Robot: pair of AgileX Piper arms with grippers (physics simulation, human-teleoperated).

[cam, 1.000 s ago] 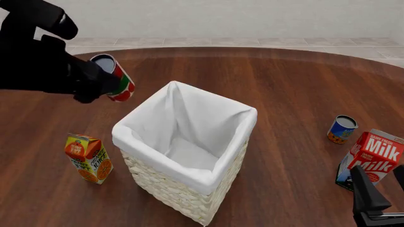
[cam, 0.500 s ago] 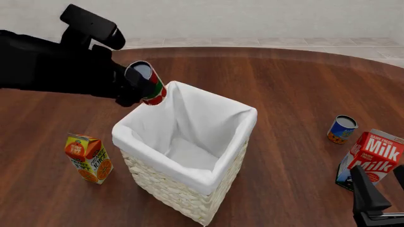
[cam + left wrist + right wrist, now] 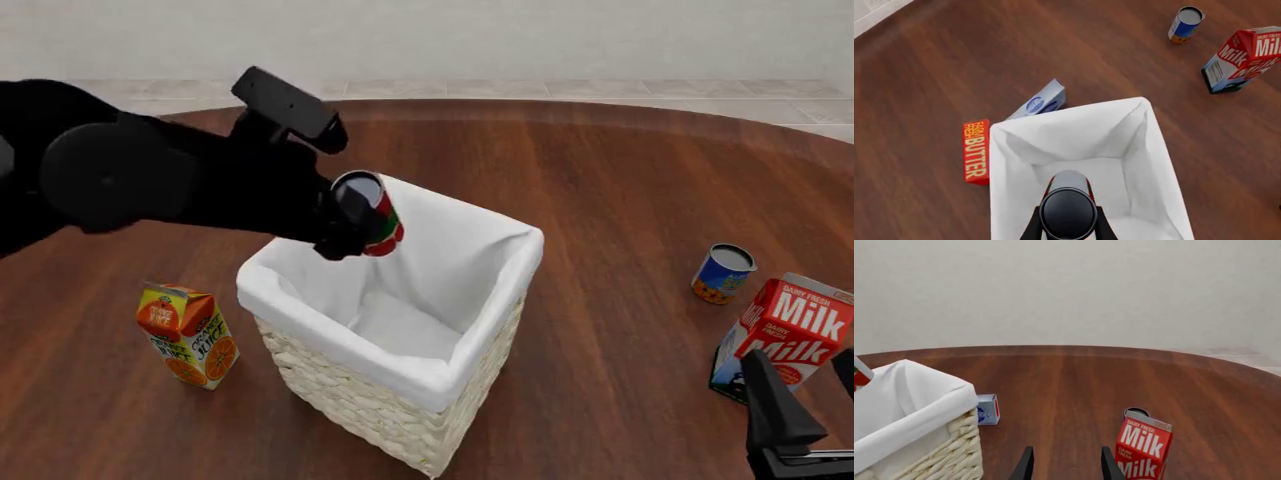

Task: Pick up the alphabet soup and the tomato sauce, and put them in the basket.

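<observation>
The small cylindrical tomato sauce can with its red label, green and white band and silver top [image 3: 371,215] hangs tilted above the open mouth of the tall square cream-white wicker basket with a white cloth lining [image 3: 497,330], near its far-left rim, clamped in the left pincer [image 3: 1067,227]. In the left wrist view the can [image 3: 1068,207] sits between the fingers, directly over the lining's floor.

The main risk, as I judge it, is a release while the can is so close to that rim: tilted as it is, it could clip the folded cloth and roll out onto the dark wooden table [image 3: 627,180]. Lowering too far could drive the black arm into the rim and shove the basket.

The small blue-and-orange alphabet soup can [image 3: 723,273] stands on the table well right of the basket, just beside the red milk carton [image 3: 785,337]. The right pincer [image 3: 1063,465] hovers near that carton, its fingers apart and empty.
</observation>
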